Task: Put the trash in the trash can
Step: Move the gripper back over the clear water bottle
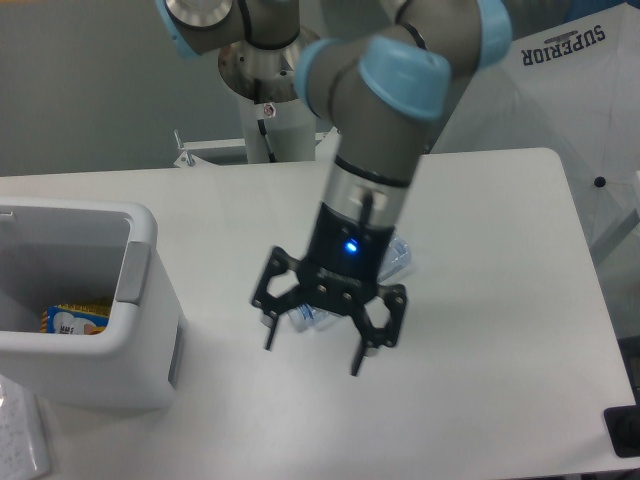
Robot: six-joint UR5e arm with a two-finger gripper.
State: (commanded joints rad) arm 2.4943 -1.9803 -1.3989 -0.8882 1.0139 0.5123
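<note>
Over the middle of the white table [500,330] we are holding our gripper [313,355] above the water bottle [398,255], and our black fingers [268,336] are standing spread wide apart, pinching nothing. Most of the bottle is lying hidden behind our wrist; we are seeing only a clear plastic end poking out toward 2 o'clock from the gripper and a bluish bit showing between the finger linkages. A blue light is glowing on the gripper body just above the fingers.

Toward 9 o'clock from the gripper, well apart from it, the trash can [150,330] is sitting at the table's left edge with its thick rounded rim facing up and its grey panel on the side turned toward the bottle. Inside the can, a yellow-and-blue packet [72,319] is lying on the bottom. We cannot make out the tissue anywhere.

At 12 o'clock, beyond the table, our arm's white mounting column [268,120] is standing upright. At 2 o'clock, a white canopy [560,110] lettered SUPERIOR is filling the corner.
</note>
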